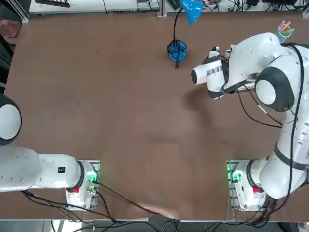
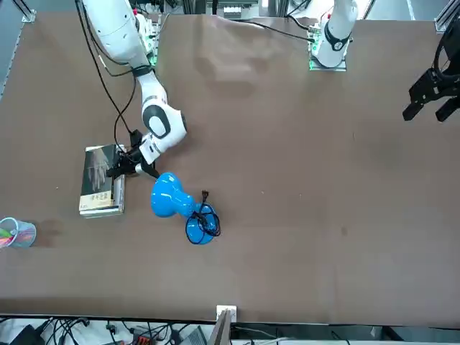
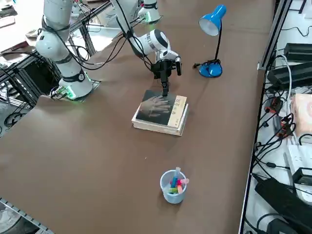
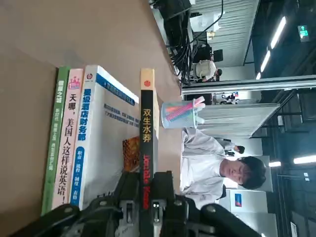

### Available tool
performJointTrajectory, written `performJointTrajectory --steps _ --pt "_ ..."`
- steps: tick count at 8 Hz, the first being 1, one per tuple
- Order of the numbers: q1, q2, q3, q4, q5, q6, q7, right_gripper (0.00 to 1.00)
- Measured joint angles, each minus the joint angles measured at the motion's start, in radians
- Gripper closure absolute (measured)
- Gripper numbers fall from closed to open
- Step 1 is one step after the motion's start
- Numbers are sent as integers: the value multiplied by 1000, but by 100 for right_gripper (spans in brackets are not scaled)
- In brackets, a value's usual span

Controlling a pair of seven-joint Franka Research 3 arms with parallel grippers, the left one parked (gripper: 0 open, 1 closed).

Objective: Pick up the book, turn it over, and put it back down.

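Black book is pinched by the right tool, one finger on each side. It is over the white book, pink book and green book on the bench. The blue lamp and the cup are near

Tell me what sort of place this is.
Probably a robotics lab or workshop: two robot arms mounted at a brown table, equipment and tangled cables along its edge, and a person nearby.
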Motion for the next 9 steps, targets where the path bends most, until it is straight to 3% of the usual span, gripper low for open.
performJointTrajectory --steps 5,6,7,9 --pt "0 4 0 0 1 -5 3 87" --pt "0 4 0 0 1 -5 3 77" --pt "0 4 -1 0 1 -5 4 72" --pt "0 4 -2 0 1 -5 4 33"
